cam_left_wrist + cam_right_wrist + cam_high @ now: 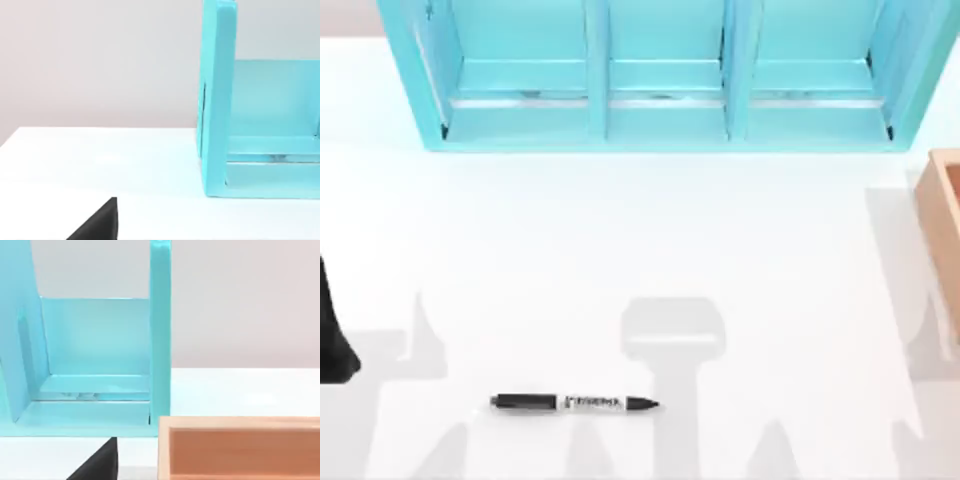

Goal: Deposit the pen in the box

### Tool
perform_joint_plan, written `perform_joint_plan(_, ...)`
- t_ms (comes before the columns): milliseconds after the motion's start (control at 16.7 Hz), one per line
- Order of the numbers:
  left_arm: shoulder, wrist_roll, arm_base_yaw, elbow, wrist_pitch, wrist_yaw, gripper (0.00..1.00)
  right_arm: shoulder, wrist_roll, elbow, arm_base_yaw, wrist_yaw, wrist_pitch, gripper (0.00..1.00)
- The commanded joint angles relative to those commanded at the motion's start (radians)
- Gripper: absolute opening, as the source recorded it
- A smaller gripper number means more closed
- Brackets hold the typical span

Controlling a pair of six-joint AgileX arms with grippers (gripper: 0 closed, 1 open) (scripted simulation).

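The pen (574, 403) lies flat on the white table near the front edge, left of centre, with its pointed black tip toward the right. The tan box (944, 225) stands at the table's right edge, cut off by the picture; in the right wrist view the box (240, 447) is close, its thick wall facing me. A black part of my left arm (335, 330) sits parked at the table's left edge, well left of the pen. A black wedge of my left gripper (100, 224) and one of my right gripper (100, 462) each poke into their wrist views.
A large cyan shelf unit (660, 125) with three compartments runs along the back of the table. One end of the shelf unit (217, 100) stands ahead of the left wrist, the other end (160, 335) just behind the box.
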Motion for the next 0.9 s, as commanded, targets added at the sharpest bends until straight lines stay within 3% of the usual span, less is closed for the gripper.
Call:
perform_joint_plan(420,0.0,0.0,0.0,0.0,0.0,0.0,1.0,0.144,-0.022,0.117,0.078,-0.013,-0.077,1.0)
perform_joint_plan(900,0.0,0.0,0.0,0.0,0.0,0.0,1.0,0.752,-0.128,0.64,0.364,-0.009,-0.403,1.0)
